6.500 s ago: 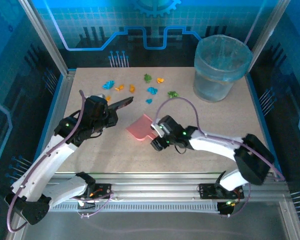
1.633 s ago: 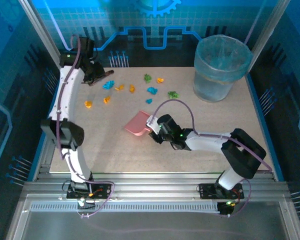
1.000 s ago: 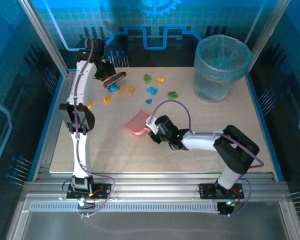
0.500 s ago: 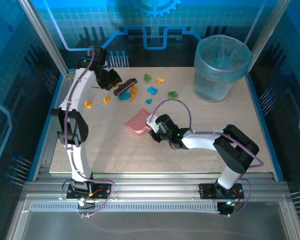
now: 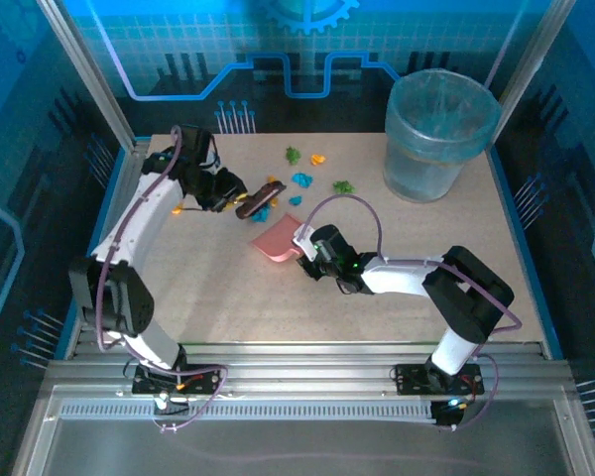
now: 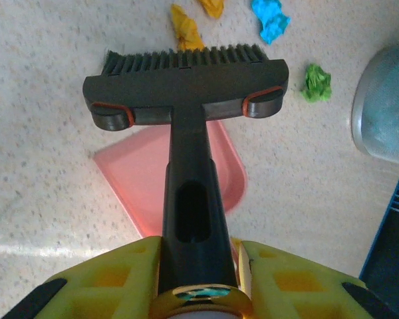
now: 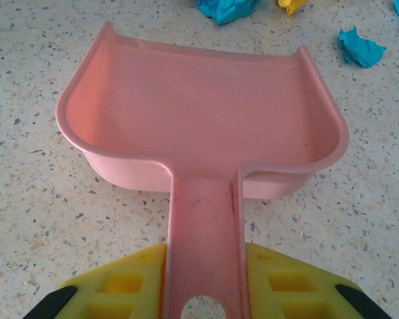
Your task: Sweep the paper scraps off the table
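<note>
Orange, blue and green scraps [image 5: 300, 179] lie scattered on the far middle of the table [image 5: 228, 297], just beyond the dustpan's [image 5: 276, 241] open mouth; one orange bit lies apart toward the left edge. A hard stroke of the brush [image 5: 260, 199] could flick these light bits past the dustpan's sides or off the table, and the stray orange one is easily missed. The dustpan might also skid if the bristles shove its lip. Seen from the left wrist, the nearest scraps sit just past the bristles, well ahead of the left gripper [image 6: 199, 249], which is clenched on the brush handle. The right gripper [image 7: 203, 279] clamps the dustpan handle, blue scraps lying beyond the front lip.
</note>
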`<state>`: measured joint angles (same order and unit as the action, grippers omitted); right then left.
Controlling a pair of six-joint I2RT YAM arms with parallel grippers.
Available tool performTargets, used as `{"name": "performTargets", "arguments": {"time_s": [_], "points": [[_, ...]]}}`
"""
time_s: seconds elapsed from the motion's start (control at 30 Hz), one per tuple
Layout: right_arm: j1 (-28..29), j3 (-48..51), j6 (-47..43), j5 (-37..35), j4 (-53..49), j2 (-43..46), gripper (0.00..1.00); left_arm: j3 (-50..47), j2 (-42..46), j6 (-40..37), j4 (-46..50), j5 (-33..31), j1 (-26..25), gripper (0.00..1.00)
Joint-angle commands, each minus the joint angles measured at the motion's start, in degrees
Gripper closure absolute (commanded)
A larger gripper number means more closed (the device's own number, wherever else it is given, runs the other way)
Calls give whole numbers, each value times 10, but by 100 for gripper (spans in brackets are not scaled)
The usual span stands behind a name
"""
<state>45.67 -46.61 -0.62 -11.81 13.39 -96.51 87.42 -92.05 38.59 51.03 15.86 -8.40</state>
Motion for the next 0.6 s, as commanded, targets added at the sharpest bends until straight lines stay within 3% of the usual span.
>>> {"name": "performTargets", "arguments": {"time_s": [0.0,0.23,0.4,0.57], "points": [[-4,-17,6,-3,4,-11,100,-43,48,28,-32,42,-7,100],[-4,-20,2,-2,10,-18,100,-86,108,36,-31,69,-16,100],[-4,-18,0,-3,16,-19,100,-37,109,8,8,27,-14,100],[-3,-19,-1,-5,13,-21,100,13,56,-9,13,9,-11,100]]}}
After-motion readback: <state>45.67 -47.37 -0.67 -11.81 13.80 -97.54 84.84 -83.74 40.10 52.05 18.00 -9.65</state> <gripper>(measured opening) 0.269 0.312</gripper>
